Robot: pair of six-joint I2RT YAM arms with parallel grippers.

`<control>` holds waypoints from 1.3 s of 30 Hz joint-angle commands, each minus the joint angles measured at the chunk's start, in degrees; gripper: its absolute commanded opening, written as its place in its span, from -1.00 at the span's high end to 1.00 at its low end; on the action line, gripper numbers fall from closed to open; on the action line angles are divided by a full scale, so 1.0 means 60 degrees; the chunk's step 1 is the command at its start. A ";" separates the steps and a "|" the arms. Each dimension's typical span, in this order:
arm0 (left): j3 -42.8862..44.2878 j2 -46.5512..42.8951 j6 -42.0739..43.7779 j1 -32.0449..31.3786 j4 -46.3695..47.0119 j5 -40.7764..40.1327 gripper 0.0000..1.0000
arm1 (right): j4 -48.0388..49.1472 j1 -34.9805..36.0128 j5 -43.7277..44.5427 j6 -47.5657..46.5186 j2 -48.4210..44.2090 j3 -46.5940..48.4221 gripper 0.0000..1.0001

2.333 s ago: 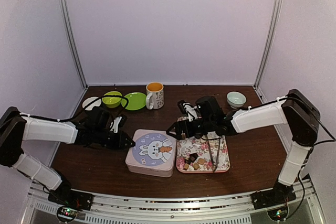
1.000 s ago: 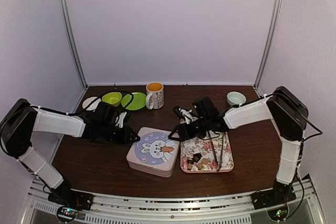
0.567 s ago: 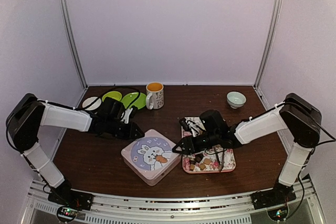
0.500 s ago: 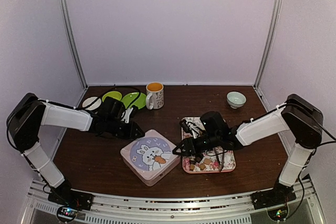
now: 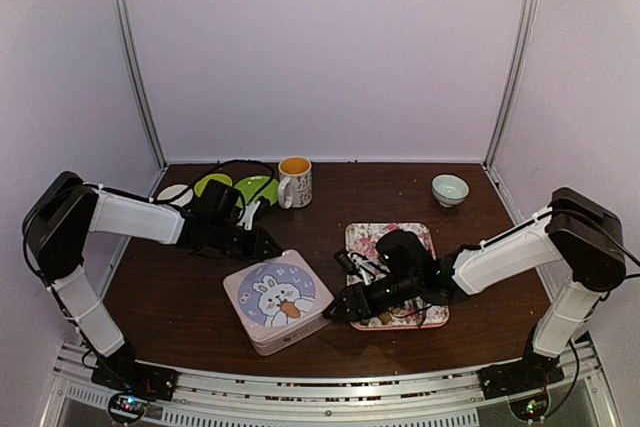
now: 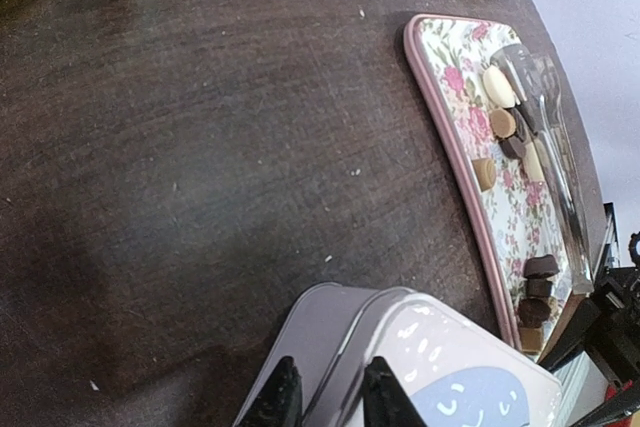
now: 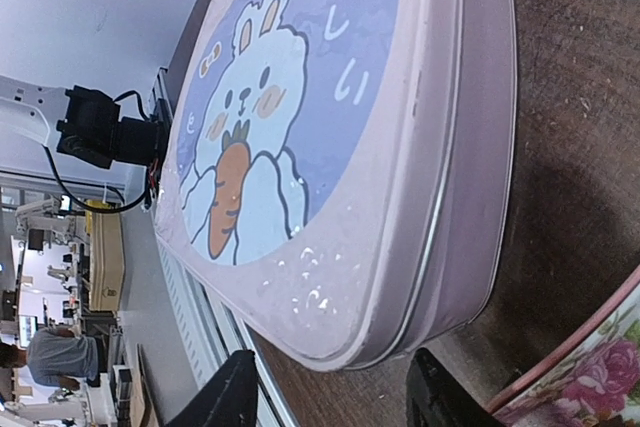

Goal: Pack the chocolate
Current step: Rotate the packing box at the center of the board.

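Tin [image 5: 278, 297] with a rabbit lid is sitting closed at the front of the table [image 5: 480, 237]. Right fingers [image 7: 228, 397] are standing spread and empty, with the tin's tray-side corner just ahead between them. Left fingers [image 6: 283, 397] are straddling its far corner, narrowed; whether they are pinching it I cannot tell. Beyond, the chocolate [image 6: 503, 124] is lying loose on the floral tray [image 5: 375, 239] beside the tongs [image 6: 545, 117]. By my judgement nothing is getting packed yet: opening and filling are both remaining.
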 commanded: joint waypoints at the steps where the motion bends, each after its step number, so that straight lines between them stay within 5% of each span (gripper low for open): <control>1: 0.0182 0.0044 0.0152 0.0007 0.0273 0.0063 0.50 | 0.0659 0.0054 0.0364 0.0729 -0.0040 -0.0101 -0.04; 14: 0.0999 -0.1550 0.0686 0.0008 -0.1180 -0.0473 0.15 | -0.2254 0.0131 0.2106 -0.0378 -0.2100 0.0436 -0.27; 19: 0.0773 -0.2951 0.0797 0.0007 -0.1714 -0.0923 0.02 | -0.4229 0.0456 0.3487 -0.1775 -0.2970 0.1356 -0.64; 21: 0.0448 -0.3694 0.0815 0.0008 -0.1985 -0.1174 -0.09 | -0.4880 0.0642 0.4112 -0.2141 -0.3472 0.1723 -0.99; 23: -0.0002 -0.4538 0.0766 0.0012 -0.2125 -0.1399 -0.29 | -0.4937 0.0616 0.4669 -0.2117 -0.3926 0.1746 -1.00; 26: -0.1062 -0.6229 0.0297 0.0023 -0.1934 -0.1808 -0.94 | -0.4641 0.0496 0.5252 -0.1979 -0.4596 0.1107 -1.00; 29: -0.2387 -0.7972 -0.0886 0.0056 -0.1529 -0.2452 -0.95 | -0.3434 0.0032 0.4583 -0.1098 -0.4803 0.0187 -1.00; 33: -0.3735 -0.9777 -0.1651 0.0087 -0.1411 -0.2523 -0.95 | -0.4348 0.0052 0.4369 -0.0954 -0.4136 0.0708 -0.97; 39: -0.4522 -1.0444 -0.2305 0.0179 -0.2130 -0.2424 -0.85 | -0.4266 0.0104 0.3358 -0.0216 -0.3248 0.1093 -0.75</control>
